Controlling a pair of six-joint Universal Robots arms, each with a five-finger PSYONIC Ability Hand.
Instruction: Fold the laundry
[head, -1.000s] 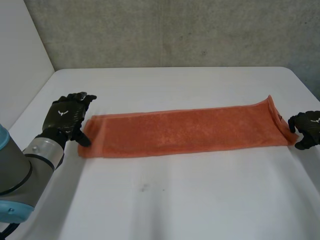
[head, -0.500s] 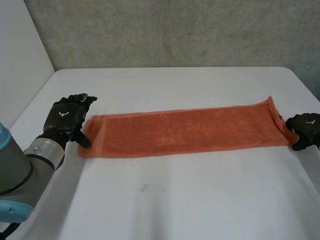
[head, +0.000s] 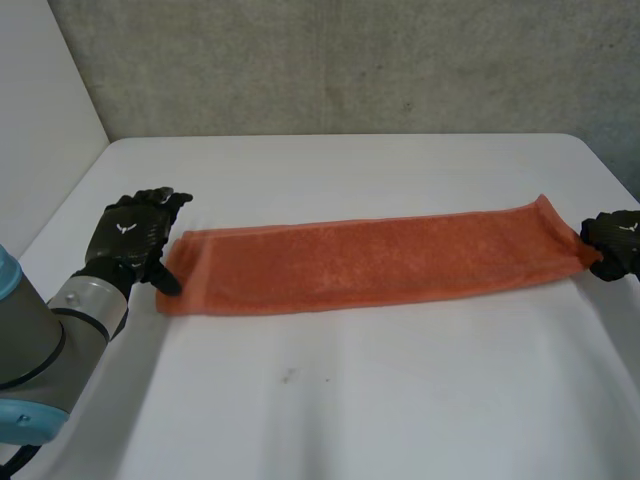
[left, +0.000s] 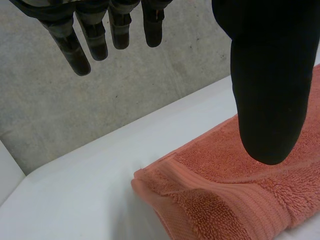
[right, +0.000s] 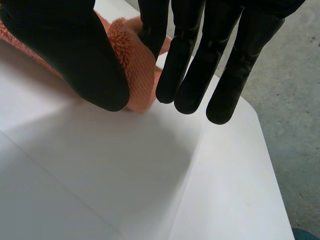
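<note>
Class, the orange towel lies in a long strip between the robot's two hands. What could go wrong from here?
1. The right hand pinches only the end corner of the towel between thumb and a finger; so small a hold may slip on lifting.
2. The left hand is open, its thumb over the other end, gripping nothing; a pull from the right could drag the strip or open its fold.
3. The pinched end lies near the edge of the table and might slide off.

white table (head: 400, 400), grey concrete wall (head: 350, 60)
</note>
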